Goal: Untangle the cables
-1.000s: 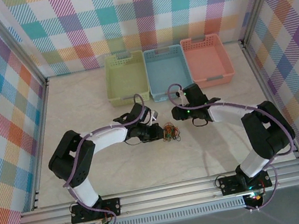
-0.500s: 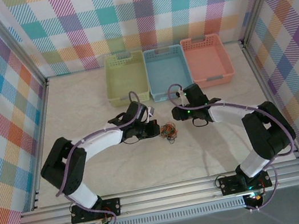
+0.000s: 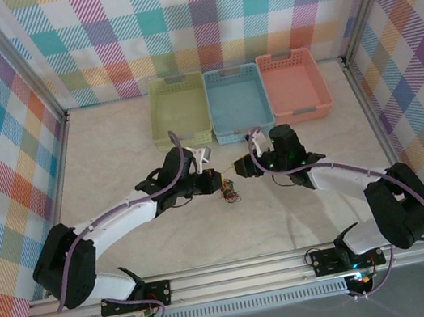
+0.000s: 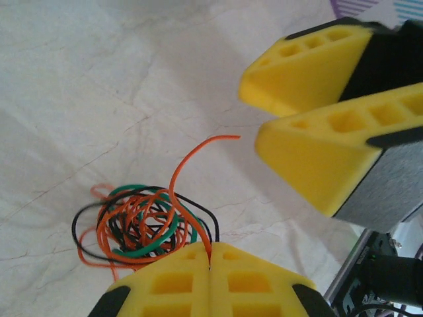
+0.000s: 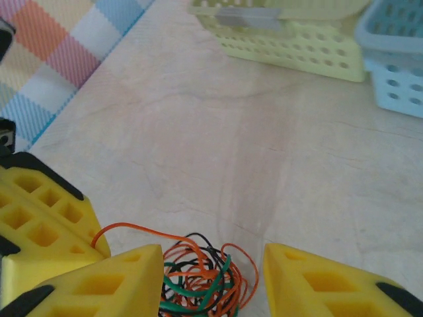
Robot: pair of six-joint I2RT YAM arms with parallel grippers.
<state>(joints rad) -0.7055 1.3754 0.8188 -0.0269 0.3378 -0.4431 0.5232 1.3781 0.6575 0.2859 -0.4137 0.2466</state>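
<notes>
Top view: cables [image 3: 228, 194] sit as a small tangle mid-table, a bit nearer the near rail than the far edge, and individual strands are too fine to separate here. Left gripper [image 3: 215, 184] is right at the tangle's left side and right gripper [image 3: 240, 167] just beyond it on the far-right side; jaw state is unreadable from this height. Green basket [image 3: 179, 111], blue basket [image 3: 236, 101] and orange basket [image 3: 292, 83] line the far edge, well apart from the tangle. Left wrist: left gripper [image 4: 209, 254] is clenched, pads together, pinching one red-orange strand at the seam, and the fingers are cut off by the bottom edge. Cables [image 4: 142, 224] lie on the table just beyond the tips, red-orange, black and green loops, one orange end arcing up free. Right gripper [image 4: 251, 112] is upper right, jaws apart, blurred. Right wrist: right gripper [image 5: 213, 254] is released, fingers spread either side of the cables [image 5: 198, 274], whose lower part is cut off. Left gripper [image 5: 86, 238] is at the left, partly out of frame.
</notes>
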